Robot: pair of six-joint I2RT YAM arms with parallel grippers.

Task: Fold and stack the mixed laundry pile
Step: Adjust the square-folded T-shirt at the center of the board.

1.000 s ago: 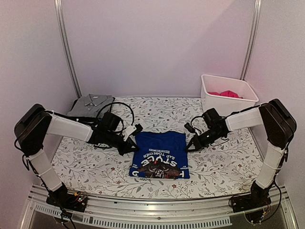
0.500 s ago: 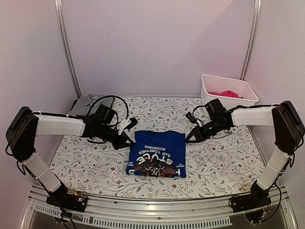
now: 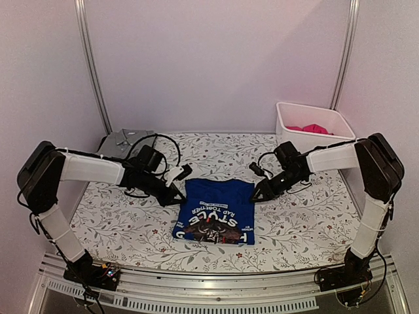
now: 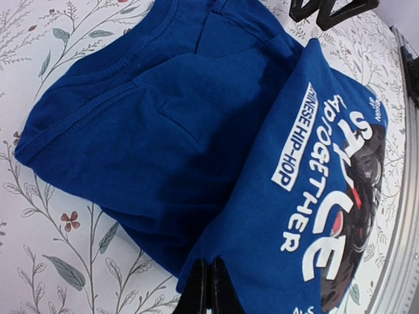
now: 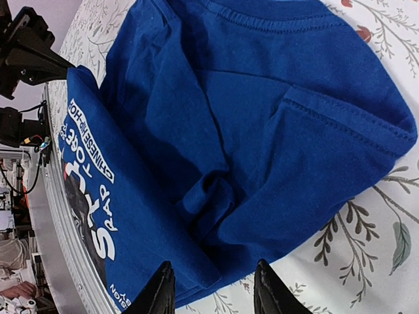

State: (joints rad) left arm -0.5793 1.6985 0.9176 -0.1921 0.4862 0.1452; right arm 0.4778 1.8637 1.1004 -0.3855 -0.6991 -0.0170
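From above, a folded royal-blue cotton T-shirt with white print (image 3: 216,210) is seen mid-table, flanked by the left gripper (image 3: 175,194) and right gripper (image 3: 256,195). Its fold is judged nearly done, and release and withdrawal are called for next.

In the left wrist view, the fingers (image 4: 208,288) are pressed together at the printed flap's edge; pinched cloth cannot be confirmed.

In the right wrist view, the fingers (image 5: 162,288) are spread, with the shirt's edge between them.

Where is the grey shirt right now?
In the top view, the grey shirt lies at the far left corner of the table, well apart from the blue shirt in the middle.
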